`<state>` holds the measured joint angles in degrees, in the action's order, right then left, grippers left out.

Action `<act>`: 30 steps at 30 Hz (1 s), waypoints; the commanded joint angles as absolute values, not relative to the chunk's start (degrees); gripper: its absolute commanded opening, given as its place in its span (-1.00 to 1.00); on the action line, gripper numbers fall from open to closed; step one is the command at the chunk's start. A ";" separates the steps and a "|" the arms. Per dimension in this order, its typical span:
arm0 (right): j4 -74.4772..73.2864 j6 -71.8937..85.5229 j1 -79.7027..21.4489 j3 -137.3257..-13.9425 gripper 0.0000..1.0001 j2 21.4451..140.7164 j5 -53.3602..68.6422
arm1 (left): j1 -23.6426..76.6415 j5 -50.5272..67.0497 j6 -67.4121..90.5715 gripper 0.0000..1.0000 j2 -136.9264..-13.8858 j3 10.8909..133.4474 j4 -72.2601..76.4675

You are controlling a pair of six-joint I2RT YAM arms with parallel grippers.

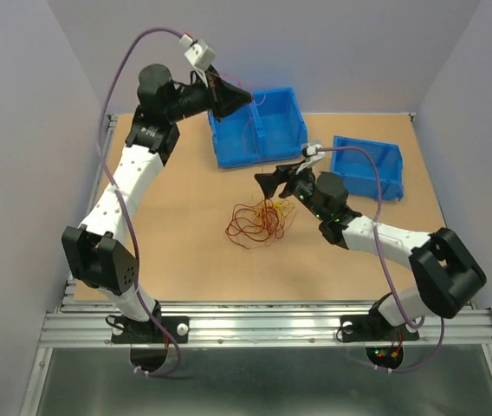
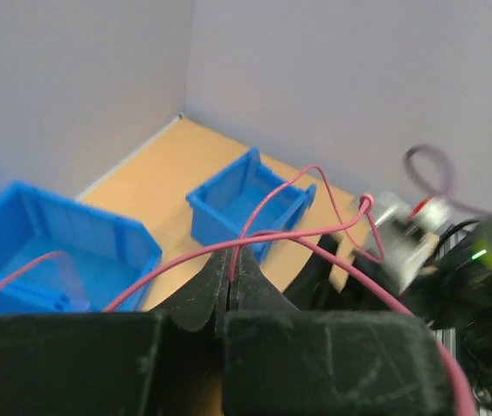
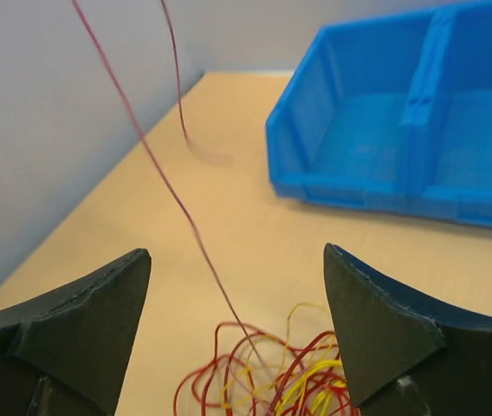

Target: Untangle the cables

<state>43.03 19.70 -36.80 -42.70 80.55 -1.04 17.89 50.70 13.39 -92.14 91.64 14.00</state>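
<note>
The cables lie as a loose tangle of red, orange and yellow loops on the wooden table. My left gripper is raised high over the blue double bin. In the left wrist view it is shut on one thin red cable, which loops out to both sides. My right gripper hovers just behind the tangle. In the right wrist view it is open and holds nothing. The tangle sits low between its fingers, and one dark red strand rises from it toward the upper left.
A blue two-compartment bin stands at the back centre of the table, and a single blue bin stands at the back right. Grey walls close in the table on three sides. The right arm's mauve cable arcs over the single bin.
</note>
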 commanded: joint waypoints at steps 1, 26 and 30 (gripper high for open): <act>48.08 16.88 -37.00 -47.63 0.63 85.59 10.36 | 17.93 50.98 15.11 -1.00 -90.34 108.30 7.04; 47.11 13.53 -37.00 -44.21 0.54 86.58 0.27 | 10.55 23.82 14.50 -1.00 -109.06 132.37 10.01; 47.02 17.13 -37.00 -41.15 0.44 83.07 -14.55 | 9.32 24.25 16.95 -1.00 -112.14 126.23 15.19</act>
